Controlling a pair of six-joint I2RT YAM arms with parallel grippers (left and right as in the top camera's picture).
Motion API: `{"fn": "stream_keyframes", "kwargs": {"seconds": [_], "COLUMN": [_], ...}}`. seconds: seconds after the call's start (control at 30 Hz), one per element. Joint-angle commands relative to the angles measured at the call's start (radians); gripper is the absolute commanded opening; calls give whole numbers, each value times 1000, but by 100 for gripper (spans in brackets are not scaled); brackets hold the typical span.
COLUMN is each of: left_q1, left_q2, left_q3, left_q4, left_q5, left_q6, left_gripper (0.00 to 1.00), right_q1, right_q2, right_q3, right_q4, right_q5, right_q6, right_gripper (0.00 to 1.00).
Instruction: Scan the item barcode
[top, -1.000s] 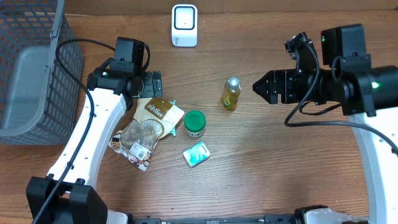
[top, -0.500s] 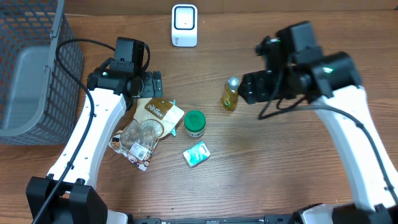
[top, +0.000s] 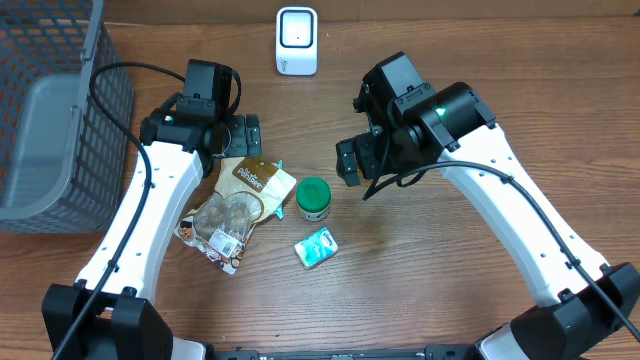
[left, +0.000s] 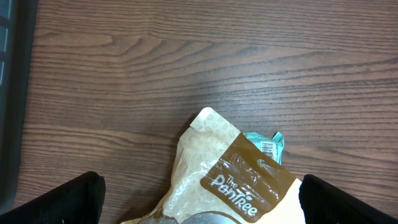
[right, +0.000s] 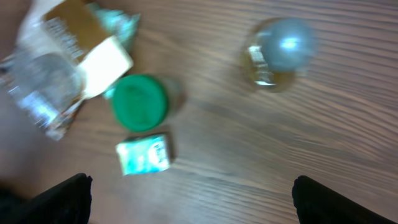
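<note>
Silver-capped bottle (right: 277, 53) shows only from right wrist.

You have the left gripper (top: 243, 135) at the top edge of the snack bag (top: 232, 208), with the green-lidded jar (top: 313, 198) just beside the bag and a teal packet (top: 316, 247) near both. The right gripper (top: 348, 163) shows just beside the jar, and the white scanner (top: 297, 40) stands well apart at the far edge of the table (top: 430, 290).

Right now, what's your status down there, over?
Left gripper open over snack bag. Right gripper open, empty, near bottle. No item at scanner; nothing blocking it.
</note>
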Motion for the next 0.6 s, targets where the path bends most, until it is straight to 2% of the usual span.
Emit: {"fn": "stream_keyframes", "kwargs": {"seconds": [0.0, 0.1, 0.57], "left_q1": [-1, -1, -1], "left_q2": [-21, -21, -21], "left_q3": [17, 17, 17], "left_q4": [2, 2, 10], "left_q5": [-10, -10, -1], "left_q6": [-5, -5, -14], "left_gripper": [100, 100, 100], "right_q1": [-29, -85, -502], "right_q2": [-11, -32, -50], "right_q3": [12, 13, 13], "right_q4": [-9, -23, -50], "right_q5": [210, 287, 286], "right_q6": [113, 146, 146], "right_gripper": [100, 100, 100]}}
